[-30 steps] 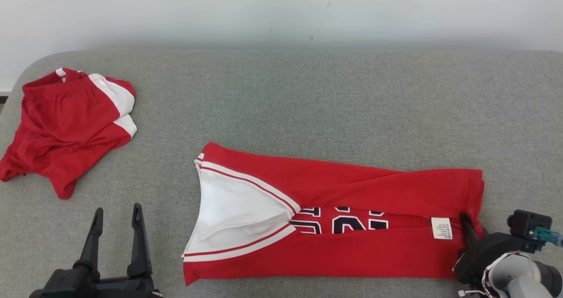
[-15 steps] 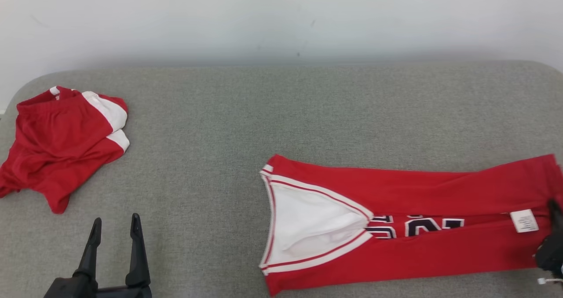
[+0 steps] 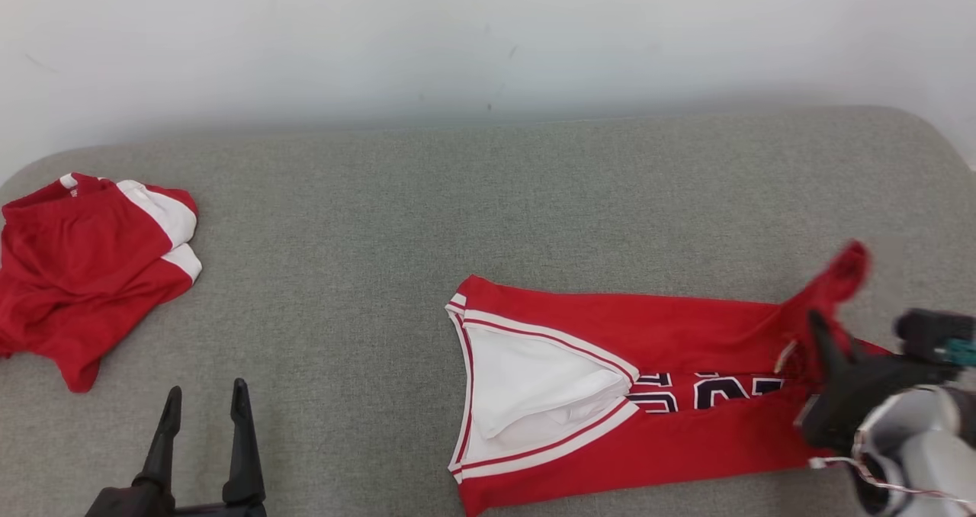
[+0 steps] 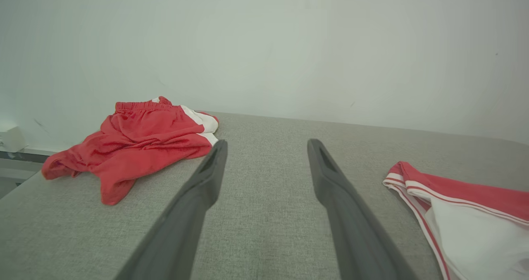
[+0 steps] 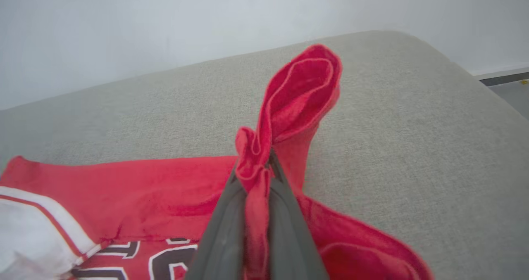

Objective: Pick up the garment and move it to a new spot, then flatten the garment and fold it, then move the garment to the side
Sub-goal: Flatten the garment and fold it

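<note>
Near left: the left jaws stand wide apart and hold nothing, high over the bare worktop [image 3: 488,197] and well clear of the garment [image 3: 610,326].

Near right: the right jaws are pressed together on a bunched corner at the garment's right end. That corner stands up off the worktop in a loose curl above the tips. The rest of the garment lies flat along the near edge, right of centre, with both long sides folded inward and its white-trimmed end pointing left.

Points you should watch:
- The grip looks thin, with only a small pinch of doubled cloth. A quick pull could slide it out.
- You hold one end only. In my judgement, lifting or dragging from here will let the folded sides fall open and crease the flat part.
- The garment lies close to the near edge, so a pull toward you could tip it off.

Far left: the red shorts [image 3: 84,273] lie heaped. If you set the garment there, the two may overlap.
</note>
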Robot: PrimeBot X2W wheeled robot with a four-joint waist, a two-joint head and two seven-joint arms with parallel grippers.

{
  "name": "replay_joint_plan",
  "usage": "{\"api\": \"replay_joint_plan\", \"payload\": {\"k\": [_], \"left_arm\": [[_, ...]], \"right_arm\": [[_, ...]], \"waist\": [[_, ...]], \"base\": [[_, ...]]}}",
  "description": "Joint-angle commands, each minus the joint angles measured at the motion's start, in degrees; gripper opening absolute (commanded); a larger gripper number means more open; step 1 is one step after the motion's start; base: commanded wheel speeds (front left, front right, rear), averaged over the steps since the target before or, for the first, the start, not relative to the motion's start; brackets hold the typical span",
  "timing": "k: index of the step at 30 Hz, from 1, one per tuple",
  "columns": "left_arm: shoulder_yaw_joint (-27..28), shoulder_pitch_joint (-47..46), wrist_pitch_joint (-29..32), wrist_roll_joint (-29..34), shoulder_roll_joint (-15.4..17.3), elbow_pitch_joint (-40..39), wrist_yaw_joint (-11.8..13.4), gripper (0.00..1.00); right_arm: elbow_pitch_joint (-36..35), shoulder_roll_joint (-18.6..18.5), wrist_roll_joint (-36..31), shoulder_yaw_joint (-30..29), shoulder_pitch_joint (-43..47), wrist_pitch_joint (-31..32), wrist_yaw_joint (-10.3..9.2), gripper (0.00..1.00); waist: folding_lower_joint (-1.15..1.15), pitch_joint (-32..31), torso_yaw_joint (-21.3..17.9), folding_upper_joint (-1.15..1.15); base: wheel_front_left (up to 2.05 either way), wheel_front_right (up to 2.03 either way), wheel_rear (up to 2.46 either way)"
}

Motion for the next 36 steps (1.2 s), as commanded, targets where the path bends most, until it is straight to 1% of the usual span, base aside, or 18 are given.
{"api": "replay_joint_plan", "payload": {"k": [1,4,5,10,14,18,24,33,34,35,36], "left_arm": [[-0.3,0.2,-0.2,-0.3,-0.1,0.2,0.1,1.00],[-0.9,-0.1,-0.2,-0.3,-0.1,0.4,0.2,1.00],[-0.9,-0.1,-0.2,-0.3,-0.1,0.4,0.2,1.00],[-1.2,-0.3,-0.2,-0.2,-0.1,0.6,0.2,1.00],[-1.6,-0.6,-0.2,-0.4,-0.1,0.9,0.1,1.00],[-2.1,-1.2,-0.2,-0.4,-0.1,1.4,-0.1,1.00],[-2.6,-2.2,-0.2,-0.5,-0.1,1.8,-0.3,1.00],[-3.2,-3.5,-0.2,-1.0,-0.1,2.8,-0.2,1.00],[-3.2,-3.5,-0.2,-1.1,-0.1,2.9,-0.2,1.00],[-3.2,-3.6,-0.2,-1.1,-0.1,3.0,-0.1,1.00],[-3.2,-3.6,-0.2,-1.1,-0.1,3.1,-0.2,1.00]], "right_arm": [[-3.2,1.7,0.5,2.5,0.7,1.1,-0.14,0.00],[-7.3,3.9,0.6,5.7,1.2,2.4,-0.14,0.00],[-7.3,3.9,0.6,5.7,1.2,2.4,-0.14,0.00],[-12.7,8.2,1.1,10.4,2.1,3.9,-0.14,0.00],[-14.6,10.4,1.7,14.3,2.2,5.3,-0.14,0.00],[-14.2,12.4,2.1,17.4,0.8,5.0,-0.14,0.00],[-11.5,14.0,2.9,21.2,-1.2,3.8,-0.14,0.00],[-5.9,14.6,3.9,23.8,-3.1,1.3,-0.14,0.00],[-5.5,14.6,3.9,23.9,-3.5,0.7,-0.14,0.03],[-5.2,14.7,3.8,24.2,-3.8,0.1,-0.14,0.30],[-5.0,14.7,4.0,24.6,-3.9,-0.5,-0.14,1.00]], "waist": [[0.00,0.0,0.0,0.00],[0.00,0.0,0.4,0.00],[0.00,0.0,0.4,0.00],[0.00,0.0,1.5,0.00],[0.00,0.3,2.4,0.00],[0.00,0.8,3.4,0.00],[0.00,1.6,4.6,0.00],[0.00,2.4,5.4,0.00],[0.00,2.4,5.3,0.00],[0.00,2.4,5.2,0.00],[0.00,2.3,5.1,0.00]], "base": [[0.00,0.00,0.00],[0.00,0.00,0.00],[0.00,0.00,0.00],[0.00,0.00,0.00],[0.00,0.00,0.00],[0.00,0.00,0.00],[0.00,0.00,0.00],[0.00,0.00,0.00],[0.00,0.00,0.00],[0.00,0.00,0.00],[0.00,0.00,0.00]]}}
